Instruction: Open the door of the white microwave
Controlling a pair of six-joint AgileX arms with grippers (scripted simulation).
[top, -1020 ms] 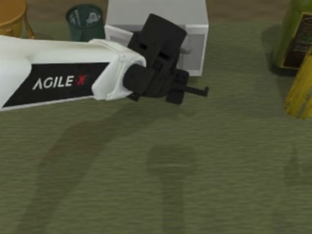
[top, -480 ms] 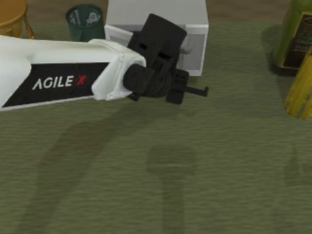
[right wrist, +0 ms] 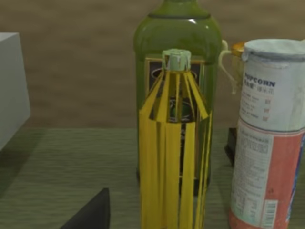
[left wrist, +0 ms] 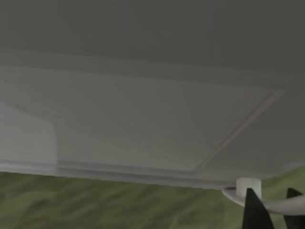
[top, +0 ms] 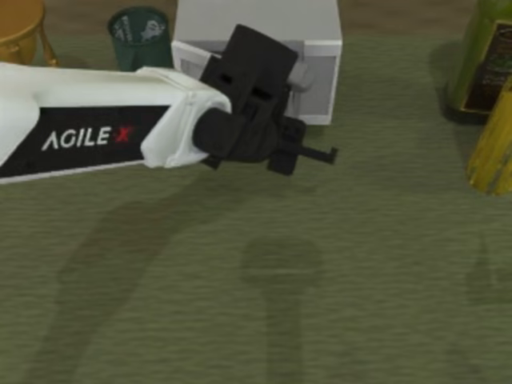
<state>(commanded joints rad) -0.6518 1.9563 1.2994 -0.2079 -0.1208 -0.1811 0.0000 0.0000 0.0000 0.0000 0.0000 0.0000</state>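
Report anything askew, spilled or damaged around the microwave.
Nothing spilled or damaged. The door of the white microwave stands slightly ajar at the left, which fits the task. The left gripper is at its front.

Open green table [top: 264,280] stretches across the whole near side, offering free passage. At the far edge the white microwave [top: 264,20] is flanked closely by a green cup [top: 140,36] on the left, while a green bottle [top: 484,56] and yellow bottle [top: 492,148] crowd the right.

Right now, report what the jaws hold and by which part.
The left gripper holds the door by its slim white handle, with the jaws on either side of the bar near its end post. The right arm is parked at the right.
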